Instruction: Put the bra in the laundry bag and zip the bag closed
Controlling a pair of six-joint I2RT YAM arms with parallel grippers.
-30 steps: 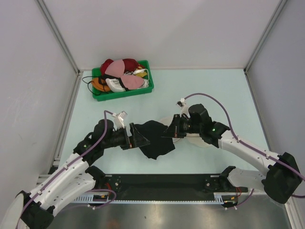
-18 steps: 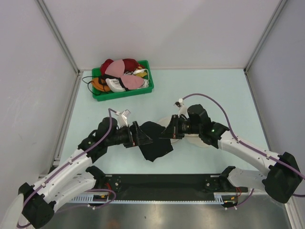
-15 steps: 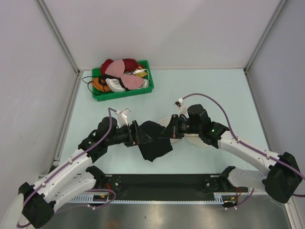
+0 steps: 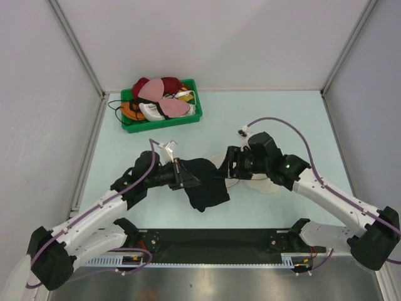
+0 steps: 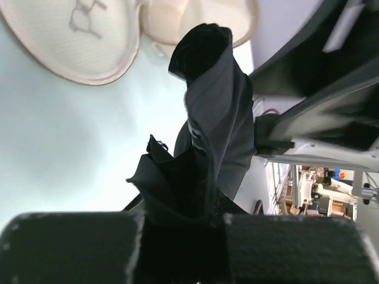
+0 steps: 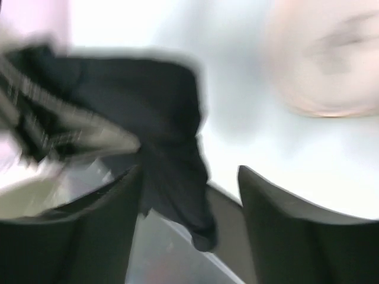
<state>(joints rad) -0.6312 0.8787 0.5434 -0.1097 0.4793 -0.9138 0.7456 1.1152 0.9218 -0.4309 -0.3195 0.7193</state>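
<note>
The black bra (image 4: 205,187) hangs above the table between the two arms, and my left gripper (image 4: 182,175) is shut on its left end. In the left wrist view the bra (image 5: 208,142) rises bunched from between the pads (image 5: 296,248) of that gripper (image 5: 183,239). My right gripper (image 4: 228,165) stands open just right of the bra. In its blurred wrist view the bra (image 6: 155,121) dangles ahead of the spread fingers (image 6: 296,236), ungripped. The cream laundry bag (image 4: 263,187) lies flat under the right arm. It also shows as the bag (image 5: 83,35) and the bag (image 6: 331,65).
A green bin (image 4: 161,119) filled with red, pink, white and orange bras sits at the back left of the table. A black rail (image 4: 213,238) runs along the near edge between the arm bases. Grey walls enclose the table.
My left gripper has shut on the bra's left end. My right gripper has opened, let go of the bra and drawn back slightly to the right.
</note>
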